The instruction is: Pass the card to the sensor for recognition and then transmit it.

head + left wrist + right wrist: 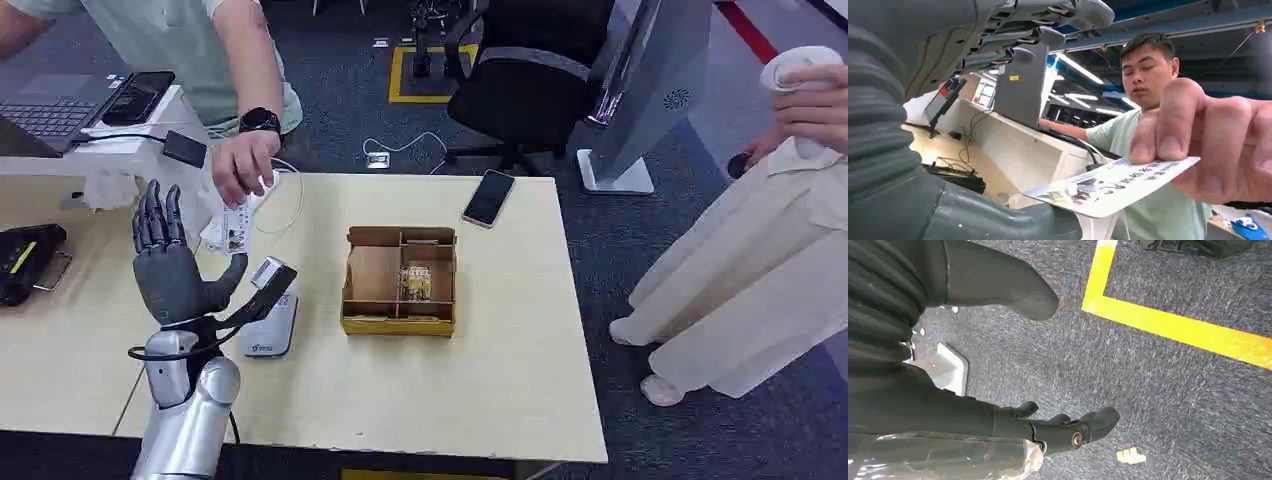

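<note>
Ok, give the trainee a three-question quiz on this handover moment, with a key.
1. True or false: the left hand already grips the card.
2. Who holds the card? A) the person's hand B) the robot's right hand C) nobody, it lies on the table
3. Fill in: the phone lies on the table beyond the ____ box.

Key: 1 false, its fingers are spread and upright with nothing in them; 2 A; 3 cardboard, with compartments.
</note>
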You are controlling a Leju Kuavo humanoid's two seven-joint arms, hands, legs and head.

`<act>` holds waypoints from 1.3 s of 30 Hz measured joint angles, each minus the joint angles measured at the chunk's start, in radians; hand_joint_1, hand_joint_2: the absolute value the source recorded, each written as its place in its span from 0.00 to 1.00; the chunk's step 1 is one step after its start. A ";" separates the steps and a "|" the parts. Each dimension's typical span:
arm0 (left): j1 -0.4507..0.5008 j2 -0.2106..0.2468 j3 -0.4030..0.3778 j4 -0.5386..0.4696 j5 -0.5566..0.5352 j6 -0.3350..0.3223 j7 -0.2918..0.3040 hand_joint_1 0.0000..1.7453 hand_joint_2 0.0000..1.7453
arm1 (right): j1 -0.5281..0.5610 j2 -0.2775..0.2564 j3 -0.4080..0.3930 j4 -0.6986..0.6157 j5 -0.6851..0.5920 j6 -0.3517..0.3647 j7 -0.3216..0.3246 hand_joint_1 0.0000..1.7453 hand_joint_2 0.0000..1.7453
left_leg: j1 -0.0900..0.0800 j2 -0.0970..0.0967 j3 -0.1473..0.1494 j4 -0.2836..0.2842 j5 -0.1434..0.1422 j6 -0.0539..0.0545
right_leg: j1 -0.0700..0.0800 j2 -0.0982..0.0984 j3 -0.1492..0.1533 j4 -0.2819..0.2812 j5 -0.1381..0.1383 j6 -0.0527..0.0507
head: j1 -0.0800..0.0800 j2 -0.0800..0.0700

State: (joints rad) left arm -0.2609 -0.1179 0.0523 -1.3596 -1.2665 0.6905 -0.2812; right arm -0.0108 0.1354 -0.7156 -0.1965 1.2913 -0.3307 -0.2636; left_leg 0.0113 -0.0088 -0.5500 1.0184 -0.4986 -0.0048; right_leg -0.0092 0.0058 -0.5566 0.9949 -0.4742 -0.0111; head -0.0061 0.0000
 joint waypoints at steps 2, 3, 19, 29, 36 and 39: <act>0.000 0.000 0.000 0.000 0.000 0.000 0.000 0.00 1.00 | 0.000 0.000 0.000 0.000 0.000 0.000 0.000 0.00 1.00 | 0.000 0.000 0.000 0.000 0.000 0.000 | 0.000 0.000 0.000 0.000 0.000 0.000 | 0.000 0.000; 0.000 0.000 0.000 0.000 0.000 0.000 0.000 0.00 1.00 | 0.000 0.000 0.000 0.000 0.000 0.000 0.000 0.00 1.00 | 0.000 0.000 0.000 0.000 0.000 0.000 | 0.000 0.000 0.000 0.000 0.000 0.000 | 0.000 0.000; 0.001 0.000 0.000 0.000 0.007 0.000 -0.024 1.00 1.00 | 0.000 0.000 0.000 0.000 0.000 0.000 -0.003 0.00 1.00 | 0.000 0.000 0.000 0.000 0.000 0.000 | 0.000 0.000 0.000 0.000 0.000 0.000 | 0.000 0.000; 0.001 -0.005 0.000 0.000 0.025 0.000 -0.042 1.00 1.00 | 0.000 0.001 0.000 0.000 0.000 0.001 -0.008 0.00 1.00 | 0.000 0.000 0.000 0.000 0.000 0.000 | 0.000 0.000 0.000 0.000 0.000 0.000 | 0.000 0.000; 0.001 -0.006 0.000 0.001 0.030 0.000 -0.048 1.00 1.00 | 0.000 0.001 0.000 0.000 0.000 0.001 -0.008 0.00 1.00 | 0.000 0.000 0.000 0.000 0.000 0.000 | 0.000 0.000 0.000 0.000 0.000 0.000 | 0.000 0.000; 0.001 -0.006 0.000 0.001 0.035 0.000 -0.052 1.00 1.00 | -0.001 0.001 0.000 0.000 0.000 0.001 -0.007 0.00 1.00 | 0.000 0.000 0.000 0.000 0.000 0.000 | 0.000 0.000 0.000 0.000 0.000 0.000 | 0.000 0.000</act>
State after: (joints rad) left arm -0.2596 -0.1236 0.0523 -1.3584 -1.2310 0.6909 -0.3327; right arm -0.0116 0.1366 -0.7156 -0.1965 1.2917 -0.3296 -0.2708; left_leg 0.0113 -0.0088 -0.5502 1.0185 -0.4986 -0.0047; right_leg -0.0092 0.0058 -0.5566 0.9949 -0.4741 -0.0111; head -0.0061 0.0000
